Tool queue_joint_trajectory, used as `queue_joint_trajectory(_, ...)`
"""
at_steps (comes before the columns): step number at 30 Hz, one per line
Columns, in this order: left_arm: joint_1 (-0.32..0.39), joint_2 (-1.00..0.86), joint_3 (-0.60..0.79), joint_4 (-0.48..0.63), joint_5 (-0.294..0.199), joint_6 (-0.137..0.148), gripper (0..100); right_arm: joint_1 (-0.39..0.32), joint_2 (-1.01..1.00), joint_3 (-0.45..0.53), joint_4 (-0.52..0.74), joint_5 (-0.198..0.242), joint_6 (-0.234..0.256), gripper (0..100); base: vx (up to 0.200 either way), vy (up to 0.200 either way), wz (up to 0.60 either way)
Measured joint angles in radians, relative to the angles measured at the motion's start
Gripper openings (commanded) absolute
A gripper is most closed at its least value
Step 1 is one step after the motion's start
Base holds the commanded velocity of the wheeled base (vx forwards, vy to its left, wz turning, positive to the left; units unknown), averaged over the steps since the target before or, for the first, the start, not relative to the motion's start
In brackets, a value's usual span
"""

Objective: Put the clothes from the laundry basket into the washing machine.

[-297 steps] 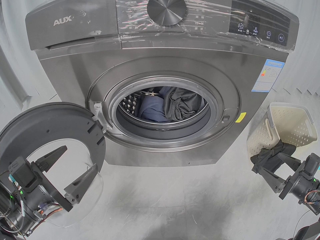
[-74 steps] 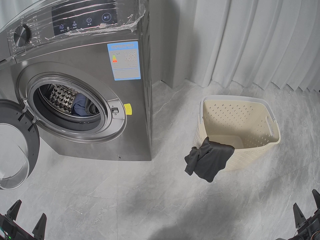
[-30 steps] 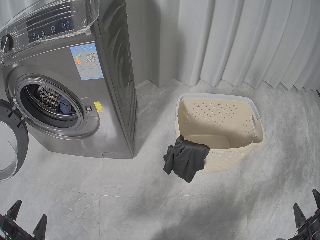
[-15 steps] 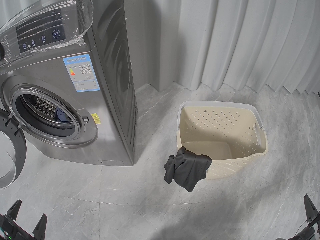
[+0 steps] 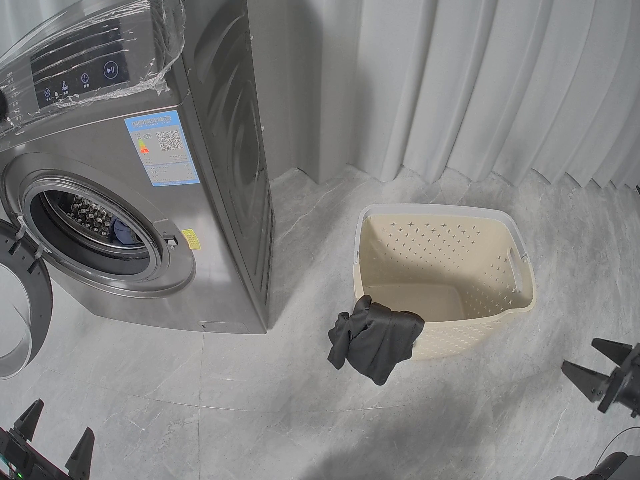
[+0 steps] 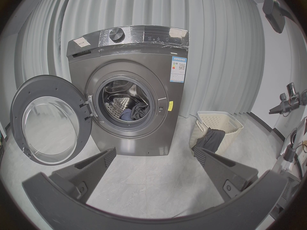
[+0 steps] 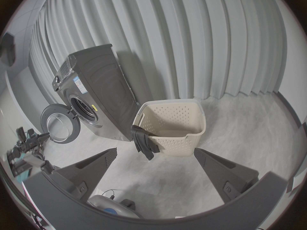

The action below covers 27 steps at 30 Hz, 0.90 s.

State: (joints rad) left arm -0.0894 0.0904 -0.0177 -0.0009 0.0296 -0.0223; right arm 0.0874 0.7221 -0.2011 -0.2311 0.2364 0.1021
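The grey washing machine (image 5: 133, 168) stands at the left with its round door (image 5: 20, 301) swung open. Dark and blue clothes (image 6: 136, 111) lie in the drum. The cream laundry basket (image 5: 440, 209) sits on the floor to the machine's right. A dark grey garment (image 5: 373, 341) hangs over the basket's near left corner, and its inside shows a bare bottom. My right gripper (image 5: 597, 361) is open, low at the right, a short way from the basket. My left gripper (image 5: 57, 431) is open well above the floor at the lower left, holding nothing.
White curtains (image 5: 467, 68) close off the back and right. Grey tiled floor (image 5: 267, 401) lies between me and both the machine and the basket. The open door juts out toward my left side.
The camera swung right from the machine's front to the basket. In the last half second my right gripper moved left into view. The garment and basket stayed put.
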Motion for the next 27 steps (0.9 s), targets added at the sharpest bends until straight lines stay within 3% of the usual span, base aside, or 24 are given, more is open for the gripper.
queue_joint_trajectory(3,0.001,0.0,0.0,0.0,0.0,-0.001,100,0.077,0.14,0.004,-0.115,-0.05,0.061,100,0.0,0.0,0.0)
queue_joint_trajectory(10,0.0,0.0,0.0,0.0,-0.001,-0.002,100,0.366,0.447,-0.013,-0.316,-0.246,0.254,100,0.0,0.0,0.0)
queue_joint_trajectory(14,0.0,0.0,0.0,0.0,-0.001,-0.003,100,0.455,0.607,-0.069,-0.374,-0.311,0.317,100,0.0,0.0,0.0)
queue_joint_trajectory(27,0.0,0.0,0.0,0.0,-0.001,-0.006,100,0.489,0.928,-0.19,-0.444,-0.341,0.347,100,0.0,0.0,0.0)
